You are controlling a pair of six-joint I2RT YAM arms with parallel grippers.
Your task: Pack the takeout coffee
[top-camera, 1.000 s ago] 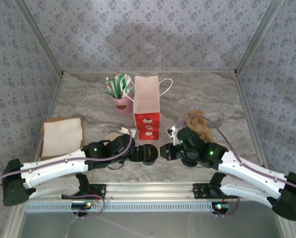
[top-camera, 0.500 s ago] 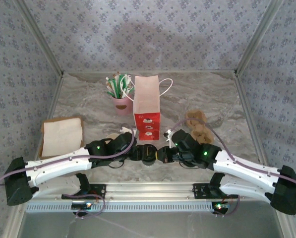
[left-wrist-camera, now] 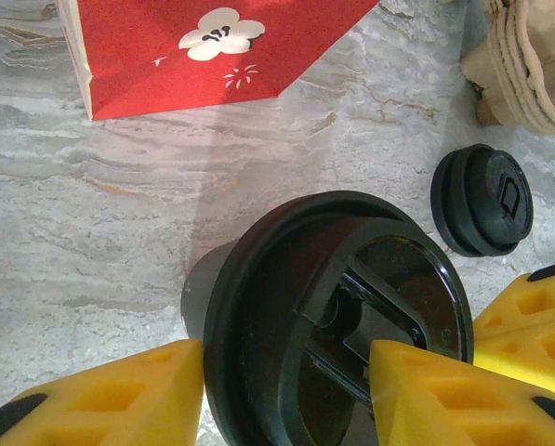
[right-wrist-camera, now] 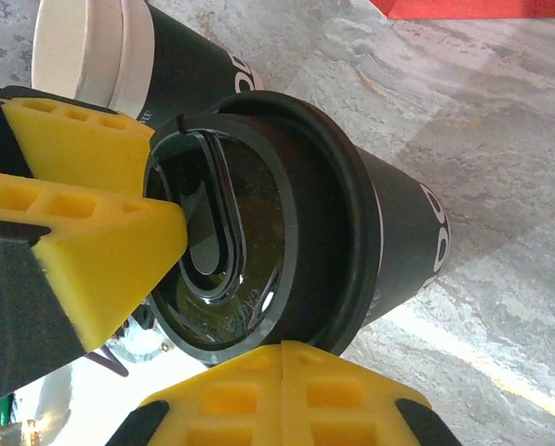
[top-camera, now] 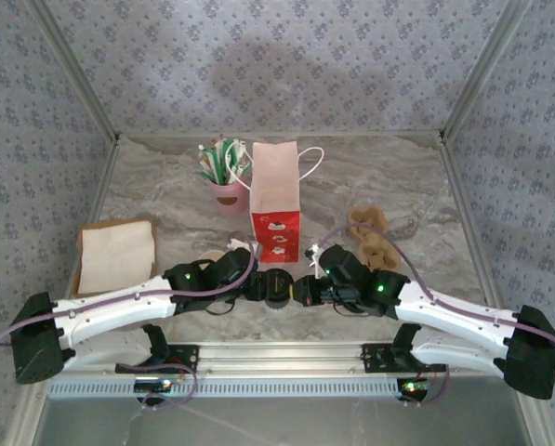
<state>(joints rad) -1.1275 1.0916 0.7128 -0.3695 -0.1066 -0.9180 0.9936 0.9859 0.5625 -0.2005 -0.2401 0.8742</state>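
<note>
Takeout coffee (top-camera: 277, 286), lid (left-wrist-camera: 268, 279) on, hemmed in from two sides just in front of the bag (top-camera: 275, 209).
Stands on the worktop (top-camera: 379, 177) near the bag's red face, apart from it and not yet inside. Sits between the spread pads (left-wrist-camera: 100, 400) of the left end effector (left-wrist-camera: 286, 381), one at each side of the lid rim; contact or mere bracketing not clear, though likely a hold to steady the cup. Meets the right end effector (right-wrist-camera: 282, 367) on the opposite side, fingers pressed together on nothing, tips just beside the lid rim, probably to brace or seat the lid. Shares the space in front of the bag with a white-lidded cup (right-wrist-camera: 82, 46) toward the bag's left and a small black cap (left-wrist-camera: 482, 200) lying close by.
</note>
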